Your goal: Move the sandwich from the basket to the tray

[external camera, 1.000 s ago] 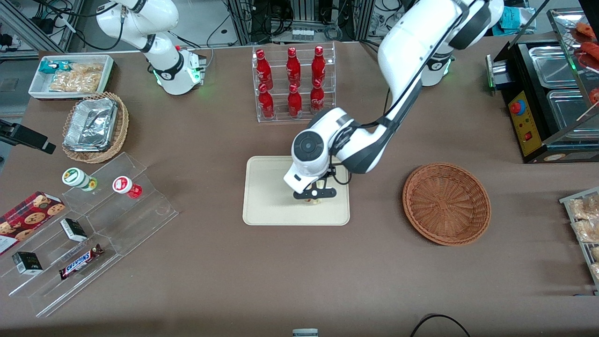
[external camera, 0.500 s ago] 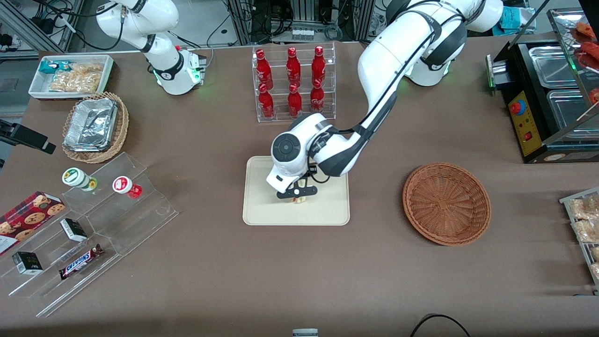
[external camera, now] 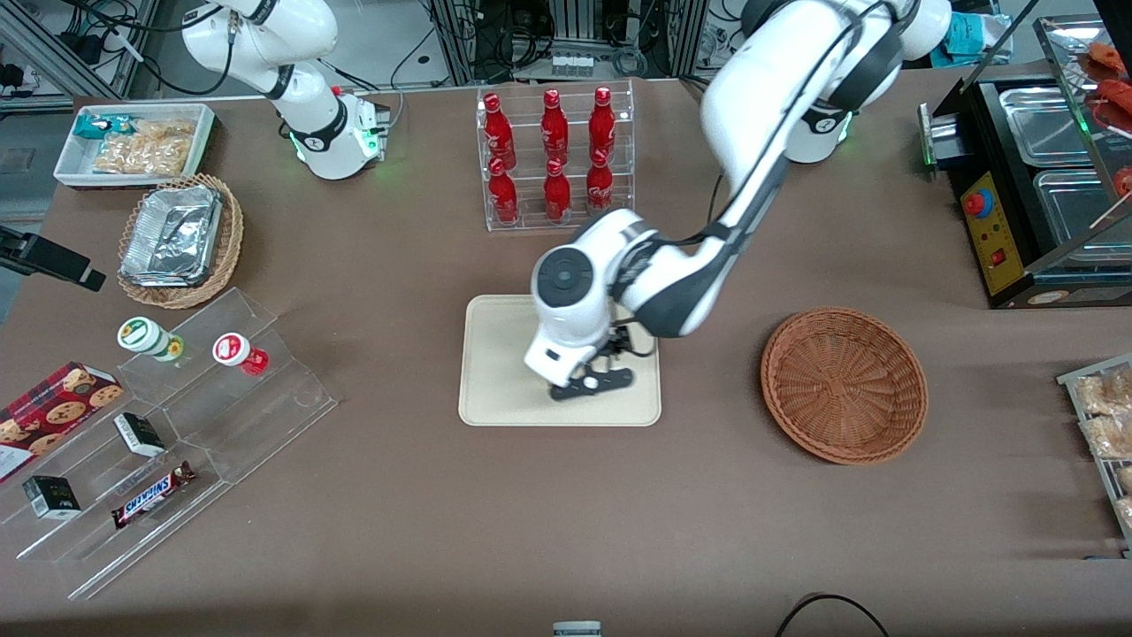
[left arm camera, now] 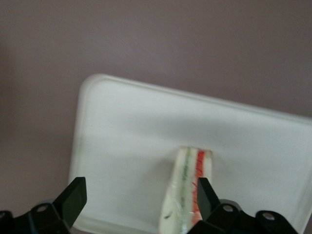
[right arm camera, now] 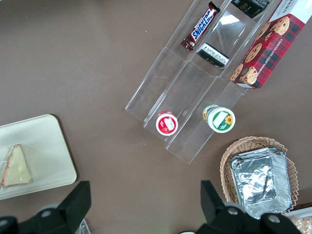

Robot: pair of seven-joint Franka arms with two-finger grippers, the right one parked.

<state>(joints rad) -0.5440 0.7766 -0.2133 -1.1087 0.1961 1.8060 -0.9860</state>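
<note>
On the tray [left arm camera: 122, 146], the striped sandwich [left arm camera: 187, 195] lies below the parted jaws.

The left arm is showing glossy white shells with dark grey joint bands, a round grey cap at the wrist and thin black cables. Its gripper [external camera: 591, 382] is wearing black, wedge-tipped fingers [left arm camera: 73, 197].
</note>
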